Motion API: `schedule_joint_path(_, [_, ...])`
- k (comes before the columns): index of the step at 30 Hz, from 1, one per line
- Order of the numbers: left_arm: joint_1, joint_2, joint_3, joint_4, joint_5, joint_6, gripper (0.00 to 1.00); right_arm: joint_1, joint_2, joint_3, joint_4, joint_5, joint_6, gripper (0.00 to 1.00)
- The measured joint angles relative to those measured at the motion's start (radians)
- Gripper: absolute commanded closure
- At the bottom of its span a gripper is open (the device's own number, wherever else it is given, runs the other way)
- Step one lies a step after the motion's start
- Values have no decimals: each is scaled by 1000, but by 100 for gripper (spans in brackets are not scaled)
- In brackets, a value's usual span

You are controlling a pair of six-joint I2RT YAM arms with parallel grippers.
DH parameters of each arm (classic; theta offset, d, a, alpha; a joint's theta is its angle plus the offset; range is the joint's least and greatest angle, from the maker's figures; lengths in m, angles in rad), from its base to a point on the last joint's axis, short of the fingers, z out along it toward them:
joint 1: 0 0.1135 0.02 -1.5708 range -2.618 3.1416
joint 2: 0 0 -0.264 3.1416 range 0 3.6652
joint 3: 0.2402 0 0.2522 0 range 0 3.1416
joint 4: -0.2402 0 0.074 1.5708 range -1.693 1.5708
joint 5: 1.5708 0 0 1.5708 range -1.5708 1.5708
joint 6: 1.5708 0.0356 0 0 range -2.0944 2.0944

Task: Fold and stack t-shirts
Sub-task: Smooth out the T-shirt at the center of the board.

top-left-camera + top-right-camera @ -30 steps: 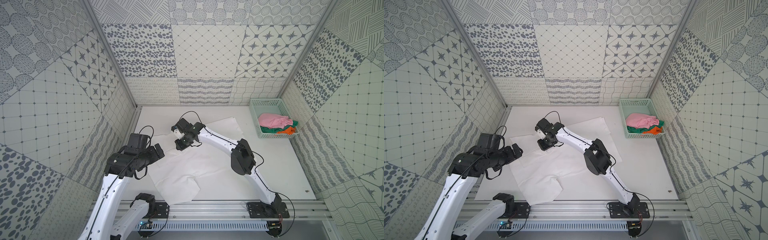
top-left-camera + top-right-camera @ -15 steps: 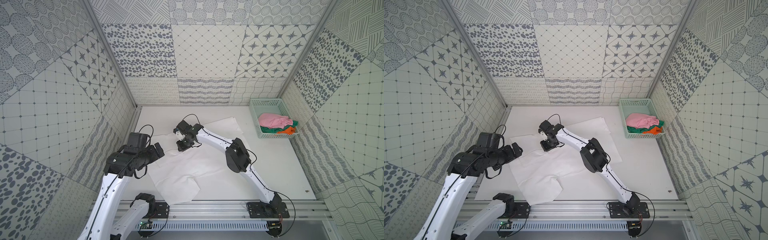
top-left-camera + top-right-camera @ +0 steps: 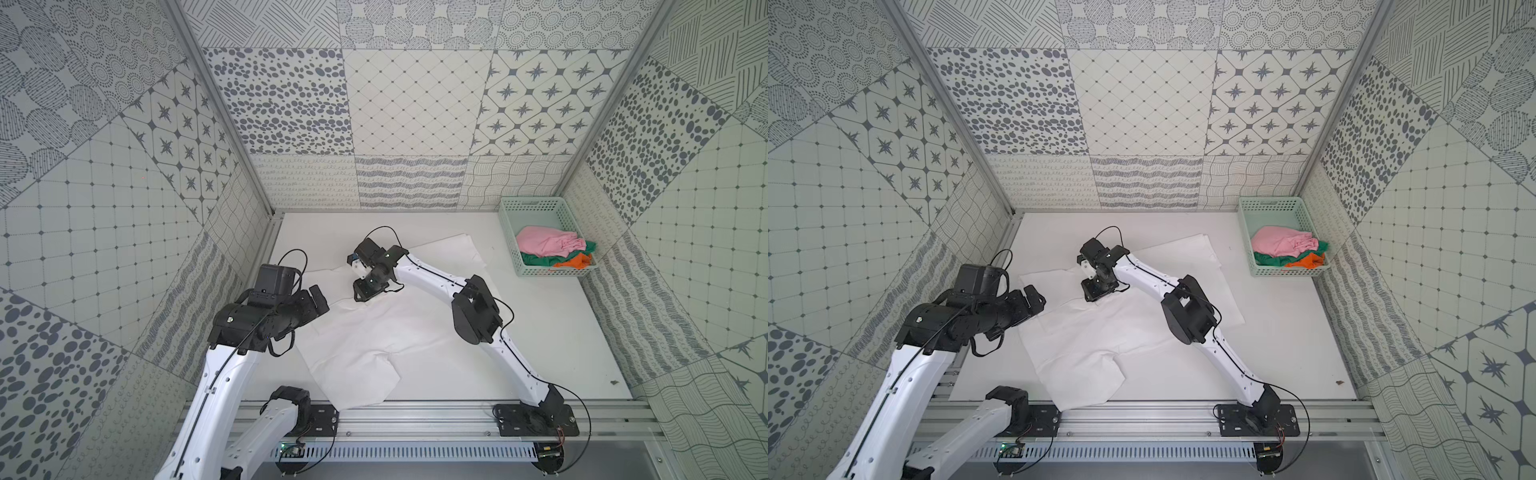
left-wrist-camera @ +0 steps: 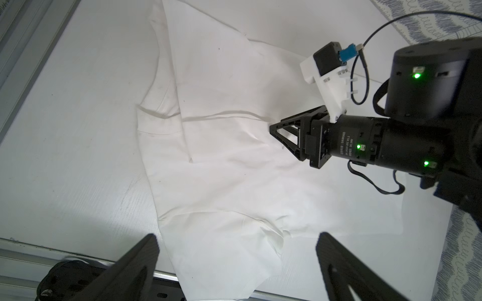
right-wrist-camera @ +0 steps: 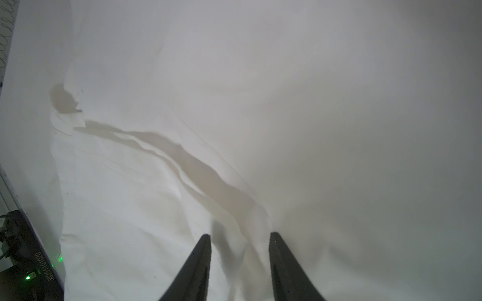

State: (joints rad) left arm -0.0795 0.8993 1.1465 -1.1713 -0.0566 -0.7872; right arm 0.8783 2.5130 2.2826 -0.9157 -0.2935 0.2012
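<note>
table [image 3: 540, 332] – right pincer [image 5: 240, 234] half-open astride white t-shirt [image 3: 365, 332] ridge – left pincer [image 4: 236, 234] wide

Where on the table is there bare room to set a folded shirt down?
Largest bare patch: near right table, bordered by the white t-shirt, the basket and the front rail. A narrower strip runs along the back wall behind the shirt. Crowded: centre-left, cloth under left gripper and right gripper.

We find both top views bright, evenly lit and sharp, with faint shadows on the table [image 3: 561, 311]. In the right wrist view the white shirt [image 5: 339, 104] looks grey and hazy, with a brownish shadow along one fold.
</note>
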Motion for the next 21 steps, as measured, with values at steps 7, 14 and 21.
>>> schedule_joint_path(7, [0,0,-2,0,1,0,2,8,0,11,0,2,8,80])
schedule_joint_path(14, [0,-2,-6,0,4,0,2,14,0,14,0,3,13,100])
schedule_joint_path(21, [0,-13,-18,0,4,-1,2,23,-5,5,2,11,12,100])
